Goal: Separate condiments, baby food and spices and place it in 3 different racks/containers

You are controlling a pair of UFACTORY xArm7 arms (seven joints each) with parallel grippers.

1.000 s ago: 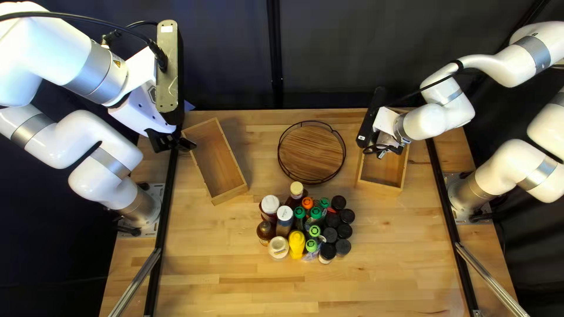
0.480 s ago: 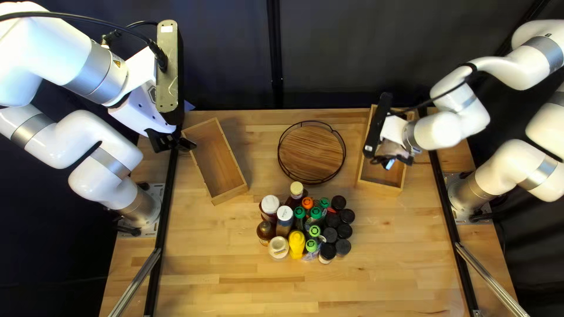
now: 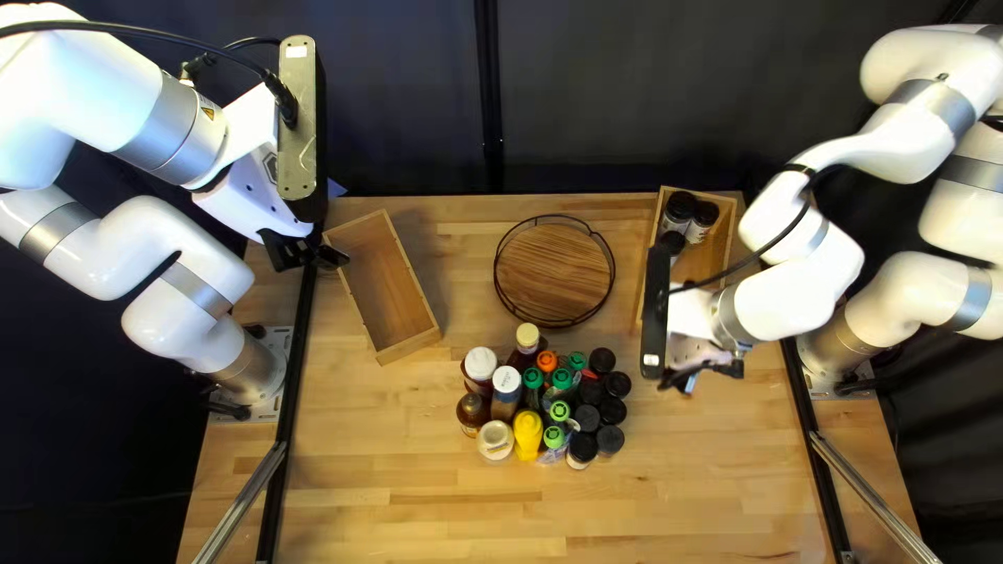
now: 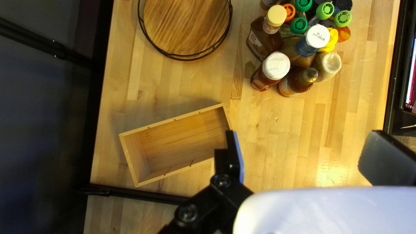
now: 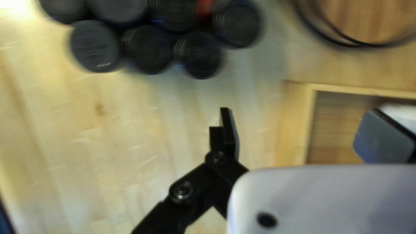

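Observation:
My left gripper (image 3: 305,253) hangs open at the left wooden box (image 3: 422,341); in its own view the gripper (image 4: 308,157) holds nothing. My right gripper (image 3: 700,374) is over the table, nearer than the right wooden box (image 3: 728,242); its wrist view shows the gripper (image 5: 305,134) open and empty, beside black-lidded jars (image 5: 149,48). Several dark-lidded jars (image 3: 678,206) stand in the right box's far part. Mid-table, bottles such as a yellow one (image 3: 528,435) and a white-capped one (image 4: 275,66), green-capped containers (image 3: 561,380) and black-lidded jars (image 3: 612,410) stand grouped. The round rack (image 3: 554,274) holds nothing.
A dark curtain (image 3: 407,115) hangs behind the table's far edge. Black rails (image 3: 280,460) run along both sides of the table (image 3: 418,522). The right arm's dark cable crosses over the right box.
My right gripper has swung from over the right box toward the table's near side, uncovering the jars inside the box. The left arm and the mid-table group have not moved.

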